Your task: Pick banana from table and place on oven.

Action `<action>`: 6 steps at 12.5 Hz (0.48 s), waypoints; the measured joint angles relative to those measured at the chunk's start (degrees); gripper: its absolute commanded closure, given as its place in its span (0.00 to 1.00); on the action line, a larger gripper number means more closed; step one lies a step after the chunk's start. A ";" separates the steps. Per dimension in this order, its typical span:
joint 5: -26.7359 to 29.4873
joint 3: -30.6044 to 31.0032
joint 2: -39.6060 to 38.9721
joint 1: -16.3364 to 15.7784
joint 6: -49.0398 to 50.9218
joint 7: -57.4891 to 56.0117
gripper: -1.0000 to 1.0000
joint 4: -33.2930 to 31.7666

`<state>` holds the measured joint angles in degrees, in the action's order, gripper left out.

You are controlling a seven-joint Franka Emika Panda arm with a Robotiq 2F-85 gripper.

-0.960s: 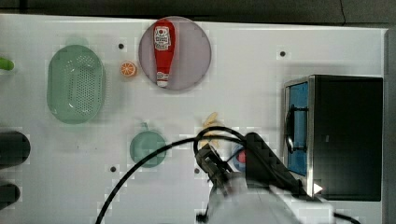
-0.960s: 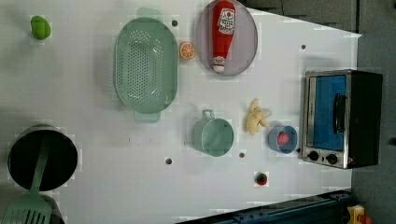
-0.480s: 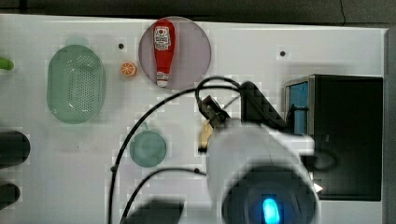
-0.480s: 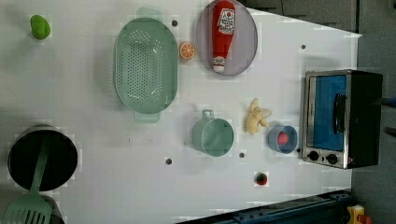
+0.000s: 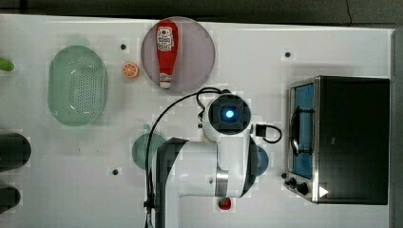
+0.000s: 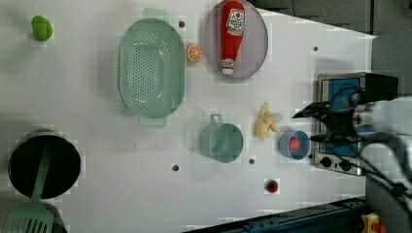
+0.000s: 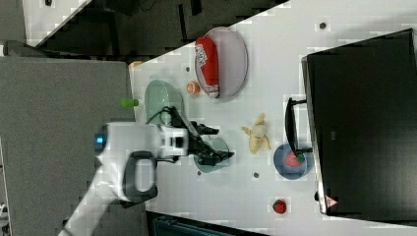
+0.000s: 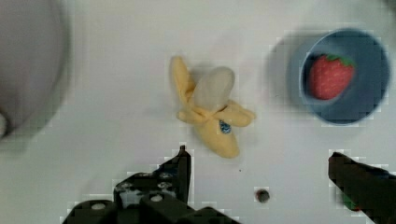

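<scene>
Banana (image 8: 212, 116) lies free on the table (image 6: 97, 160), partly peeled, pale cream tip showing between splayed yellow skin lobes, small blue sticker on the skin. Nothing touches it.

Change since a second ago: in the top view the arm has swung from the table's near edge to above the middle of the table and now covers the spot where the banana lay; in the left view, where no arm showed before, the gripper (image 6: 323, 127) has come in from the left view's right, in front of the oven (image 6: 352, 121). Banana itself has not shifted. Judgement: approach is under way, grasp not yet made; a descent and a closing remain before any carry to the oven.

Gripper (image 8: 261, 165) fingers stand wide apart, empty, the banana just beyond them in the wrist view.

Left view, near to far: a red berry (image 6: 272, 186); blue bowl (image 6: 294, 144) with a strawberry just beside the banana's right; teal cup (image 6: 222, 141) on its left; ketchup bottle (image 6: 232, 36) on a plate farther off.
</scene>
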<state>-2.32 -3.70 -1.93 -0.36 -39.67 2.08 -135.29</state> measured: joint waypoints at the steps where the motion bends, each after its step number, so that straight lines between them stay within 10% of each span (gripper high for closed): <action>1: -0.01 0.15 -1.19 -0.25 -2.85 0.00 0.00 -1.90; 6: 0.89 1.41 -7.29 0.25 -17.29 0.05 0.00 -4.59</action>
<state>-1.42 -2.29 -9.22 -0.11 -56.96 2.13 -139.88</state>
